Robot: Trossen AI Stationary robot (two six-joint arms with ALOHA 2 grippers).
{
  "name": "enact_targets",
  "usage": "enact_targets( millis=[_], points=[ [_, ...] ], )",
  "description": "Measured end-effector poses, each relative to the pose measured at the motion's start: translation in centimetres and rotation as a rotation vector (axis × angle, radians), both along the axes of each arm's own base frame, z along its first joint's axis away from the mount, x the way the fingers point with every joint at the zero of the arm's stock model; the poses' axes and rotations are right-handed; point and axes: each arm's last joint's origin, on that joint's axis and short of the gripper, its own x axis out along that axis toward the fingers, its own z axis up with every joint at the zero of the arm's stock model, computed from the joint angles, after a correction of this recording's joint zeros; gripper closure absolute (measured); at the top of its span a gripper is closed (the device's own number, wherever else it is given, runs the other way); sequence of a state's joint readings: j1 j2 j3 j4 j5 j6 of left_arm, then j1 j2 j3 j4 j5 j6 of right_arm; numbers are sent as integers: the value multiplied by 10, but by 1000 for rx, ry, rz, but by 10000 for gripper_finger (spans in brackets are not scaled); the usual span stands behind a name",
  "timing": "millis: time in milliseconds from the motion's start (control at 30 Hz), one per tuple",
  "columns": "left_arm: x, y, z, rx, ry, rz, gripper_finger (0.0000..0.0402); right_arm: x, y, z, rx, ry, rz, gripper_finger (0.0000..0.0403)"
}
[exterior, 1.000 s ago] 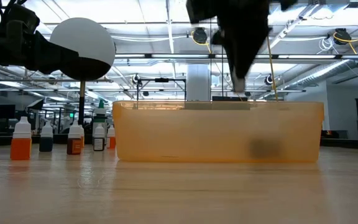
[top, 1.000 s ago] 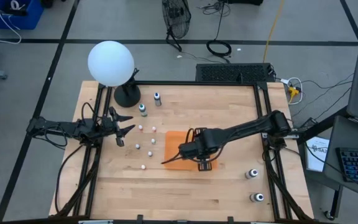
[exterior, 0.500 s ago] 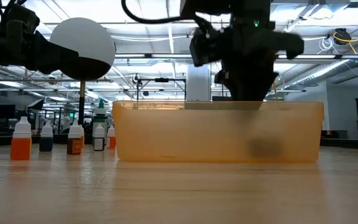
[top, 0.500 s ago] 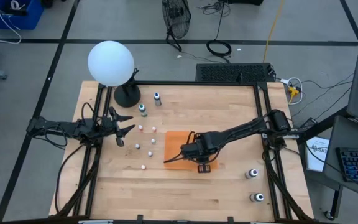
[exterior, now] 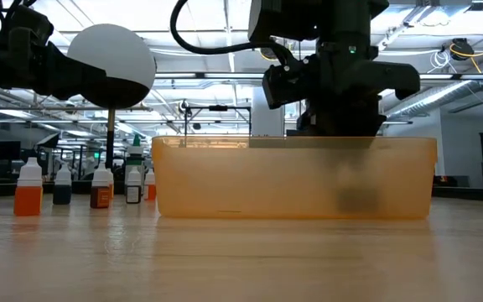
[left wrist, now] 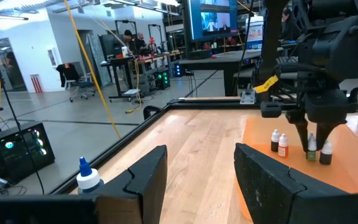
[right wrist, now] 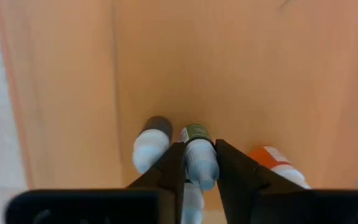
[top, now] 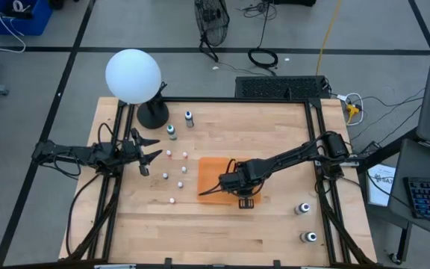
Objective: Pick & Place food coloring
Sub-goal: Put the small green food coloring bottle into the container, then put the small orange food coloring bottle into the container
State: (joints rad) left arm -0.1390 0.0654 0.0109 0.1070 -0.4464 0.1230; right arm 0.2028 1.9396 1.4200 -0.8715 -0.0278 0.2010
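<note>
Your right gripper (right wrist: 199,163) down inside orange tray (top: 210,166), fingers closed on green-bodied bottle (right wrist: 197,139): upright, long axis vertical, directly between tips. Neighbours crowd it: dark bottle (right wrist: 151,138) one side, orange bottle (right wrist: 273,161) other. Farther off, left gripper (top: 145,155) waits part open, empty, beside loose bottles (top: 175,166) on table (top: 275,232).

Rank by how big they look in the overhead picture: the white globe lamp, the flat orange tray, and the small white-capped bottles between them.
1. The white globe lamp and the flat orange tray look about alike; the right arm covers part of the tray, so I won't rank them.
2. The small white-capped bottles, mere dots.
</note>
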Motion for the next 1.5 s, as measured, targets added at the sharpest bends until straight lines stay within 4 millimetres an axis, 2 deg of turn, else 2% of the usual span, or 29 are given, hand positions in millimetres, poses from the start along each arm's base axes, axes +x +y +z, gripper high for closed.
enact_targets(
  millis=[133,267,533,667,800,1033,1133,1233,1367,1500],
  points=[
    [0,0,0,0,0,0,215,0,0,0,3,1,-18,254],
    [0,0,0,0,0,0,215,1,0,5,2,14,-36,216],
    [0,0,0,0,0,0,215,8,-1,42,-4,38,-46,214],
    [0,0,0,0,0,0,215,9,-3,72,-8,58,-55,221],
    [0,0,0,0,0,0,215,1,-3,106,-8,58,-51,222],
    [0,0,0,0,0,0,215,-35,-10,163,-11,-101,-112,223],
    [0,0,0,0,0,0,215,-60,-20,183,-77,-152,-65,222],
    [0,0,0,0,-1,0,215,-90,-29,199,-112,-204,-143,223],
    [0,0,0,0,0,0,215,-134,-34,208,-214,-397,-239,223],
    [0,0,0,0,0,0,215,-173,-40,198,-251,-650,-235,224]
  ],
)
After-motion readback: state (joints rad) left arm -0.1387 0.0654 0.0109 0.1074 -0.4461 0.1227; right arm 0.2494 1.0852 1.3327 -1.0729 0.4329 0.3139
